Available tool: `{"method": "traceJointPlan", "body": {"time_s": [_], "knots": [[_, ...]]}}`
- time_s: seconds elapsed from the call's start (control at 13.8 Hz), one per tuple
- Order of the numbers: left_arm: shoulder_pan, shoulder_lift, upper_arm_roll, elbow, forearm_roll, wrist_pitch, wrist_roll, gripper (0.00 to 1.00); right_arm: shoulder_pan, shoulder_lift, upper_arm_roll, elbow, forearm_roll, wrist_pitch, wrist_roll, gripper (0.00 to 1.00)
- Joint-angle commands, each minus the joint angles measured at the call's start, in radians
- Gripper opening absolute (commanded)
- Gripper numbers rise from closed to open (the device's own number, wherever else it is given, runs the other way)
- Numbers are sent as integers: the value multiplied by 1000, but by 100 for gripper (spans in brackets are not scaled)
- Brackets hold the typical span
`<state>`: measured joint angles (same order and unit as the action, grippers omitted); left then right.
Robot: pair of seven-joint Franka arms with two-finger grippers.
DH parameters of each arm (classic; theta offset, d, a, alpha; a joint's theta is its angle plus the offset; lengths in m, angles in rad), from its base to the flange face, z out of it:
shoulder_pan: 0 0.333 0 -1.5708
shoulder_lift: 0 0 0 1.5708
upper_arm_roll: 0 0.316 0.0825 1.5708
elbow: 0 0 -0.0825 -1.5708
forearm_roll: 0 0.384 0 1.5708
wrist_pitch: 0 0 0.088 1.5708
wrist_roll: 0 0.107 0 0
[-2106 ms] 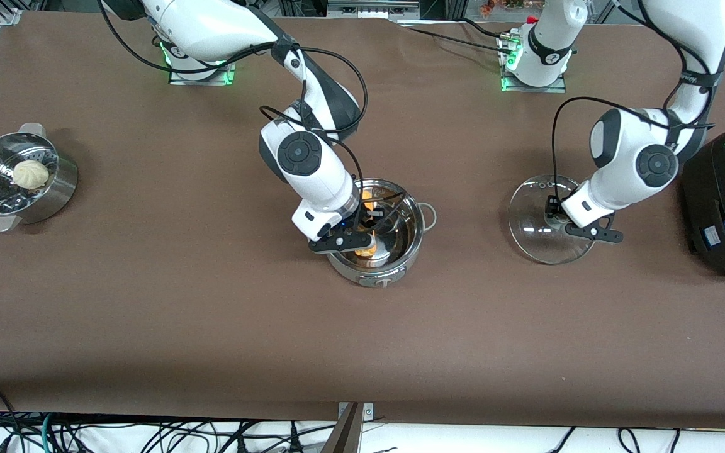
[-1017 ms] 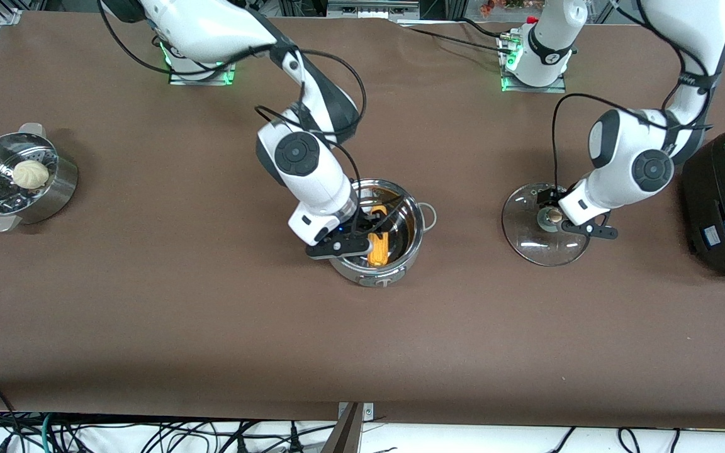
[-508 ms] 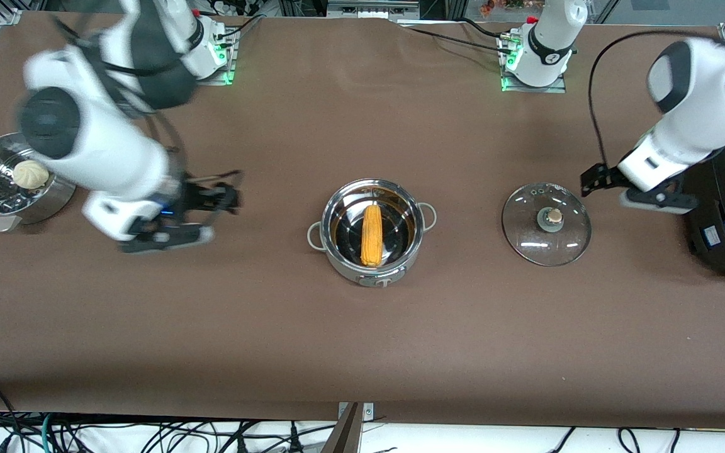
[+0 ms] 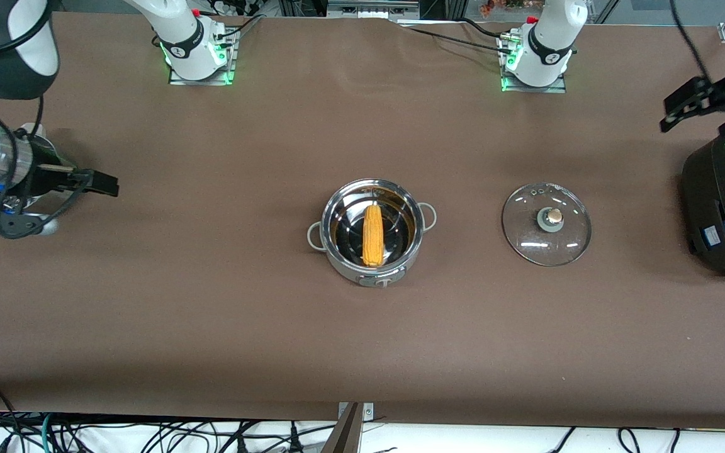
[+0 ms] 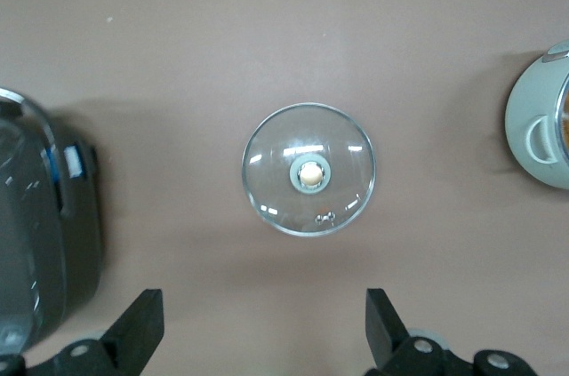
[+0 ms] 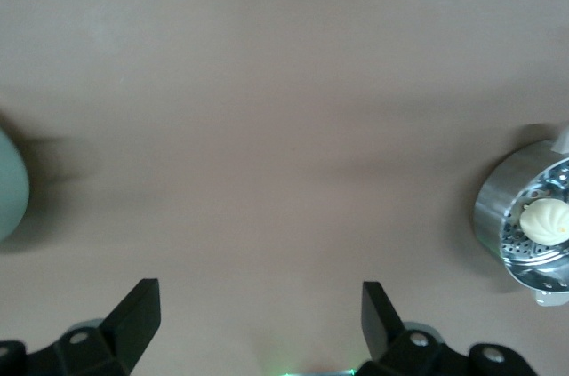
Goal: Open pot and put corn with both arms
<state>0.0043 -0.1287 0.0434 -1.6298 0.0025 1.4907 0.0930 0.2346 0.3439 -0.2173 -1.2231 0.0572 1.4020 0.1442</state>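
Corn (image 4: 372,234): one yellow-orange cob, lying flat inside the pot (image 4: 400,267), which is sitting mid-worktop, roughly midway between the two ends. Long axis is running from the robots' edge of the worktop toward the camera's edge; which end is the tip cannot be told. Handling, by judgement: stiff, fairly light, kernelled surface giving some bite but round enough to roll; best taken across the middle, jaws squeezing the short width.

Pot: shiny steel, open, two loop side handles. Likely slippery on the wall; the handles are offering the surer hold.

Lid (image 4: 526,236): clear glass with a tan knob (image 4: 551,218), resting flat on the worktop (image 4: 211,327), well apart from the pot toward the left arm's end. Fragile by judgement; the knob is the place to take it.

Left tool (image 5: 262,340): jaws standing wide, gripping nothing, hanging high over the worktop beside the black cooker (image 4: 724,207).

Right tool (image 6: 258,336): jaws wide, empty, hanging by the steamer bowl (image 6: 524,229) with its white bun (image 6: 544,219) at the right arm's end.

Task is appearing complete.
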Motion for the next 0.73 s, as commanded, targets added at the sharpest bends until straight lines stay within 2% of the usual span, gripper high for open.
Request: {"method": "traceJointPlan", "body": {"time_s": [0.0,0.07,0.15,0.36,0.51,0.65], "knots": [[11,110,-5,146,5,-87,-129,100,-162,-145,152,-174,-9,139,41,100],[11,112,-5,146,5,-87,-160,100,-196,-198,185,-252,-14,213,76,100],[11,112,-5,146,5,-87,-164,100,-201,-241,188,-309,-14,235,113,100],[-30,118,9,148,10,-87,-167,100,-201,-353,188,-401,3,209,110,100],[-47,121,18,148,10,-87,-167,100,-199,-346,190,-412,-6,190,100,100],[-41,118,16,148,7,-87,-168,100,-208,-323,188,-414,-16,181,-6,100]]}}
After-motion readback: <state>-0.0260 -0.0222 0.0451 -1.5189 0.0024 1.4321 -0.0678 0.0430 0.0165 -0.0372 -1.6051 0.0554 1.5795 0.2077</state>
